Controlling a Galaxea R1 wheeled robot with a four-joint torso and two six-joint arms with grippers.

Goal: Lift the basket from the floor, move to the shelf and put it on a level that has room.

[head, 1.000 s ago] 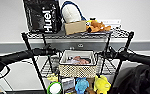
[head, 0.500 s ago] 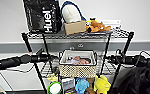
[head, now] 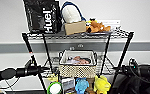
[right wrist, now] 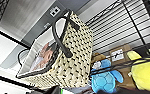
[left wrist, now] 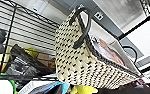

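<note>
Nearest, two dark arms reach in low from either side in the head view, ending by the rack's front posts; whether either gripper is spread or pinched together I cannot tell, and no fingers are visibly on the basket (head: pixel 77 65). It sits between the posts of the shelf (head: pixel 28 45), on the wire level (head: pixel 104 67) second from the top, above a tier of soft toys (head: pixel 102 85).

By its looks the basket will handle light and fairly stiff: woven beige sides that hold their shape, a dark rim and white lining, pink and white things lying inside. The weave should give grip rather than slip. The two dark loop handles (left wrist: pixel 81 26) on its short ends look the natural holds, or else the end walls pressed from both sides.

Its mouth faces up, and its long axis runs across the rack, side to side, one long wall toward the robot.

Above, the top tier carries a black bag (head: pixel 42 16) and a box (head: pixel 75 27).
</note>
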